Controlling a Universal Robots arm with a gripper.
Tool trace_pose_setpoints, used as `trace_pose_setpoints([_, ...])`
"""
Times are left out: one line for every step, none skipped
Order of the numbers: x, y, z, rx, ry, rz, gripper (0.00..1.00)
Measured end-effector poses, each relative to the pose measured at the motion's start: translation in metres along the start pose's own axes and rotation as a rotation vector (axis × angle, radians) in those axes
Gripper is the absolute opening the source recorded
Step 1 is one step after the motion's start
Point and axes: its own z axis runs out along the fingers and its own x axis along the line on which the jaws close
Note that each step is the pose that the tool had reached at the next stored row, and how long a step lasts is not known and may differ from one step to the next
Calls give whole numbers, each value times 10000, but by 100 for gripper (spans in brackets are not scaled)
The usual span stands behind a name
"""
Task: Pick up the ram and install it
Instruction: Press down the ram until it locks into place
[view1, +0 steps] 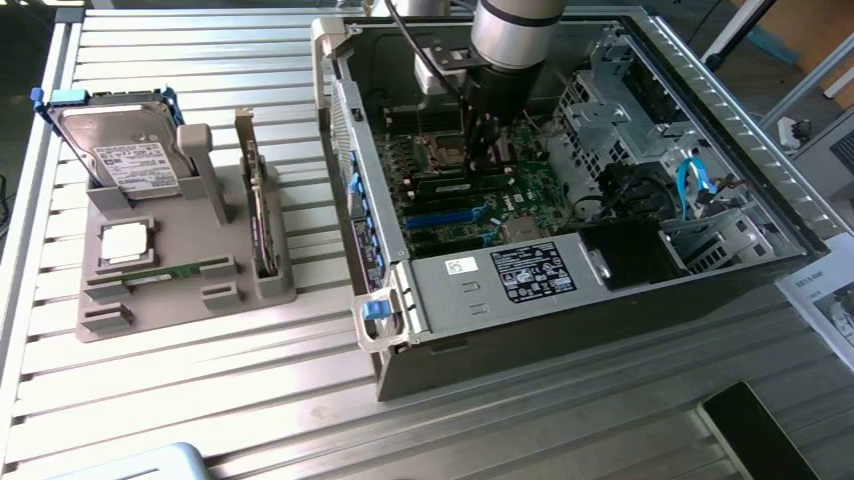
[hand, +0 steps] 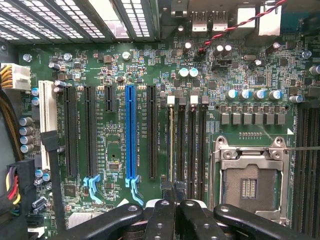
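**A:** Starting at the exterior view's left, what is lying well apart from the open black metal computer case (view1: 561, 345)?

**B:** The moulded grey plastic holder (view1: 160, 300). A thin green circuit-board stick, the ram (view1: 180, 270), is standing on edge in it, outside the case.

**A:** And the arm?

**B:** The black two-fingered gripper (view1: 481, 150) is hanging inside the case, low over the green motherboard (view1: 534, 185). Its fingers (hand: 162, 217) are pressing fully together, and I am not seeing anything between them.

**A:** Which step is that, then?

**B:** I am reading it as the installing end, since the tips are hovering by the row of long black memory slots (hand: 192, 140). The slot nearest them (hand: 171, 145) is showing a pale thin line along its middle. That may be a stick's edge, but I cannot tell from here.

**A:** What is the work asking for now?

**B:** In my judgement, staying square to that slot and pressing straight and evenly, with nothing snagging the neighbouring latches.
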Motion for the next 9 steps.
trace_pose_setpoints([0,1,5,1,0,0,11])
trace_pose_setpoints([0,2,11,3,1,0,11])
trace_pose_setpoints([0,2,13,2,3,0,11])
trace_pose_setpoints([-1,2,14,3,2,0,11])
trace_pose_setpoints([-1,3,15,4,1,0,11])
trace_pose_setpoints([-1,3,18,5,0,1,11])
trace_pose_setpoints([-1,4,19,5,1,0,11])
trace_pose_setpoints([-1,5,22,6,1,0,11])
trace_pose_setpoints([-1,6,24,7,1,0,11])
